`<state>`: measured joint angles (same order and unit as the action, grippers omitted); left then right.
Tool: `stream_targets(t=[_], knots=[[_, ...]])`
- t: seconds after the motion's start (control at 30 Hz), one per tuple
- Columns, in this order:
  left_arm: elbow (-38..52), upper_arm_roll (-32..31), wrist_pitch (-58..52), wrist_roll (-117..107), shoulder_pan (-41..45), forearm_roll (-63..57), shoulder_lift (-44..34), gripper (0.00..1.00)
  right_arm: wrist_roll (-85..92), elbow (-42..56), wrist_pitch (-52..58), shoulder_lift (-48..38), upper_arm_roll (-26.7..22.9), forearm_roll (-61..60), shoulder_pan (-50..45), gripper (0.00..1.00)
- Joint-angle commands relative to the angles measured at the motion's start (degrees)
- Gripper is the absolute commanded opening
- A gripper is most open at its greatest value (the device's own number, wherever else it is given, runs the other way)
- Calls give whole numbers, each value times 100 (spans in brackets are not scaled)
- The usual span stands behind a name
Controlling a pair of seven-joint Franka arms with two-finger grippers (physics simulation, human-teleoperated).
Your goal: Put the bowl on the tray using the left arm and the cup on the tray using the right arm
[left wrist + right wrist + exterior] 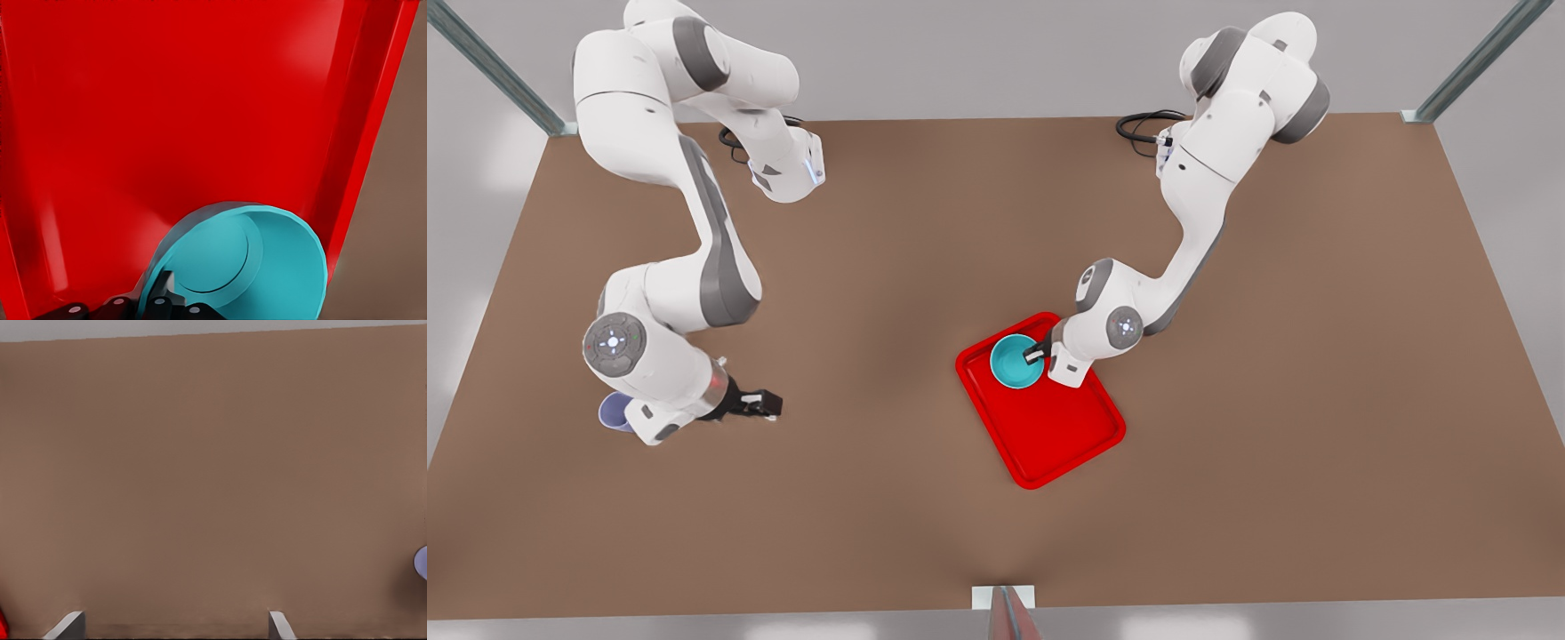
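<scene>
We see the left arm bent low over the tray (pixel 1049 436), a flat glossy red rectangle with rounded corners and a low rim. Its left pincer (pixel 1035 354) is closed on the rim of the bowl (pixel 1014 363), a smooth round teal shell at the tray's far corner. The right arm folds down at the front view's left, its right pincer (pixel 769 404) with fingers spread wide above the bare matte brown bench (pixel 871 516). The lavender cup (pixel 614 412) stands on the bench, partly hidden beside that wrist.
</scene>
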<state>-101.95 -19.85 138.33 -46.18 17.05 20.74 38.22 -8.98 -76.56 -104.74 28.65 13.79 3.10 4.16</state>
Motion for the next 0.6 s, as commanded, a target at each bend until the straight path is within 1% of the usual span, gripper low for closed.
stream_targets(t=[0.0, 0.03, 0.07, 0.1, 0.17, 0.23, 0.27, 0.3, 0.37, 0.4, 0.43, 0.47, 0.5, 0.53, 0.57], knots=[[0, -2, 36, 39, 9, 572, 36, 100, 475, 9, -20, 9, -8, -134, 103, 100], [0, -2, 142, -14, 9, 563, 62, 100, 679, -26, -20, -9, -16, -91, 111, 100], [0, -2, 142, -14, 0, 563, 62, 100, 705, -70, 42, -9, -34, 260, 304, 100], [0, 7, 142, -14, 9, 545, 62, 100, 1152, -166, 15, -9, -25, 516, 849, 100], [0, 60, 142, 22, 0, 502, 62, 100, 1347, -430, -11, -61, -25, 709, 1333, 100], [18, 104, 133, 30, -18, 431, 54, 100, 1521, -413, -152, -18, -25, 990, 1825, 100], [61, 262, 116, 22, -26, 299, 36, 100, 1838, -395, -362, 87, -43, 1271, 1931, 100], [114, 402, 89, 22, -18, 299, -25, 100, 1900, -439, -801, 193, -43, 1298, 2062, 100], [114, 727, -191, 4, -26, 299, -332, 100, 1944, -413, -1329, 422, -43, 1333, 2072, 100], [114, 973, -559, -320, -26, 299, -648, 100, 1944, -439, -1409, 589, -34, 1281, 2115, 100], [175, 1455, -1427, -435, -26, 308, -1070, 100, 1953, -439, -1374, 589, -43, 1280, 2124, 100], [843, 2142, -2862, -409, -26, 317, -1186, 100, 2217, -510, -1101, 606, -34, 1219, 2159, 100], [1081, 2485, -3372, -383, -44, 308, -1168, 100, 2190, -457, -1110, 782, -34, 1202, 2151, 100], [1204, 2826, -3522, -330, -70, 308, -1151, 100, 2208, -439, -1136, 869, -34, 1210, 2142, 100], [1433, 2951, -3936, 301, -492, 282, -1089, 100, 2234, -351, -1426, 1081, -34, 1210, 2194, 100]])
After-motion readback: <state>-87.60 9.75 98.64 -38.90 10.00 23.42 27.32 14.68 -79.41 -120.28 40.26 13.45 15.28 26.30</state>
